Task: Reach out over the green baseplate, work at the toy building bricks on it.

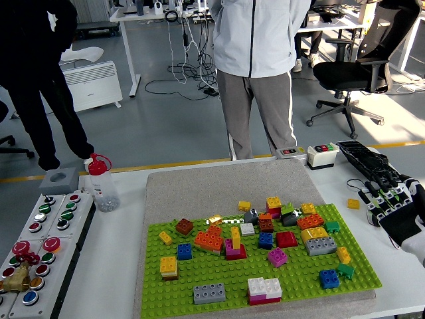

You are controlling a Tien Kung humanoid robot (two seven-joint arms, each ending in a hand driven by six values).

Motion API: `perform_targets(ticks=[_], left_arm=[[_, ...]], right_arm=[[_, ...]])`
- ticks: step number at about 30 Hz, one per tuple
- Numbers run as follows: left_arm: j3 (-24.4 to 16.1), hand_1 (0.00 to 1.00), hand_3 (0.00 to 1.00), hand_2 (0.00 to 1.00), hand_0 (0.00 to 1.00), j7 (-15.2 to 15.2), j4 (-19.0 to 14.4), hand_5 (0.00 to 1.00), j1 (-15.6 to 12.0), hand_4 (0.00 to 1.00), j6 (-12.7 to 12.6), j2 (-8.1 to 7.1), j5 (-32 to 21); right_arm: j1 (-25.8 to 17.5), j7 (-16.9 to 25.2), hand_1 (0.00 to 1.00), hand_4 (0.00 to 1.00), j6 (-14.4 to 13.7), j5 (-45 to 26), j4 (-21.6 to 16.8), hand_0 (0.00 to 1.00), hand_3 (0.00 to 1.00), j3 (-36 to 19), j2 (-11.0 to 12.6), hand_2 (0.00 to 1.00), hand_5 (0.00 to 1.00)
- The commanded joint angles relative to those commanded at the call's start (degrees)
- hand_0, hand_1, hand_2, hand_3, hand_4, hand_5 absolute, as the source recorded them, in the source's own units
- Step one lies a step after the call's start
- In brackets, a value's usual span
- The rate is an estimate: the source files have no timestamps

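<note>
The green baseplate (252,282) lies on a grey mat and carries several toy bricks, among them an orange one (208,239), a red one (286,239), a grey one (321,245) and a white one (264,287). My right hand (393,199) hovers at the table's right edge, to the right of the plate and apart from every brick. Its fingers (384,183) are spread and hold nothing. My left arm does not show.
A person in a white jacket (255,40) stands at the far side, hands out of sight. A small yellow brick (352,204) lies off the plate by my right hand. A button box (40,239) and a red-capped bottle (101,183) stand at the left.
</note>
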State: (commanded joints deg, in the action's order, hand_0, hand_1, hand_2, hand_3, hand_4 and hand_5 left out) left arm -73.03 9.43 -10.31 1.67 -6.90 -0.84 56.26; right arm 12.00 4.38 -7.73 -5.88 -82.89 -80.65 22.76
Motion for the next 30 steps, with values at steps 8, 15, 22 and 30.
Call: perform_targets(ticks=[8,15,22,30], left_arm=[[0.1,0.785,0.674,0.815,0.727,0.0,0.0,0.998,0.1,0.475,0.0,0.02,-0.1],[0.1,0.785,0.674,0.816,0.727,0.1,0.0,0.998,0.1,0.476,0.0,0.04,-0.1],[0.1,0.785,0.673,0.816,0.727,0.2,0.0,0.998,0.1,0.475,0.0,0.01,0.1],[-0.4,0.785,0.672,0.816,0.728,0.2,0.0,0.998,0.3,0.475,-0.1,-0.01,0.4]], right_arm=[[0.0,0.0,0.763,0.536,-0.2,-0.3,0.0,0.798,0.765,-0.1,0.0,0.773,0.447],[-0.1,0.1,0.76,0.535,-0.4,-0.6,0.1,0.797,0.764,-0.2,0.1,0.772,0.444],[-0.2,0.2,0.759,0.536,-0.5,-0.8,0.3,0.796,0.761,-0.2,0.1,0.77,0.443],[-0.2,0.2,0.757,0.531,-0.6,-0.9,0.2,0.796,0.759,-0.9,0.2,0.766,0.43]])
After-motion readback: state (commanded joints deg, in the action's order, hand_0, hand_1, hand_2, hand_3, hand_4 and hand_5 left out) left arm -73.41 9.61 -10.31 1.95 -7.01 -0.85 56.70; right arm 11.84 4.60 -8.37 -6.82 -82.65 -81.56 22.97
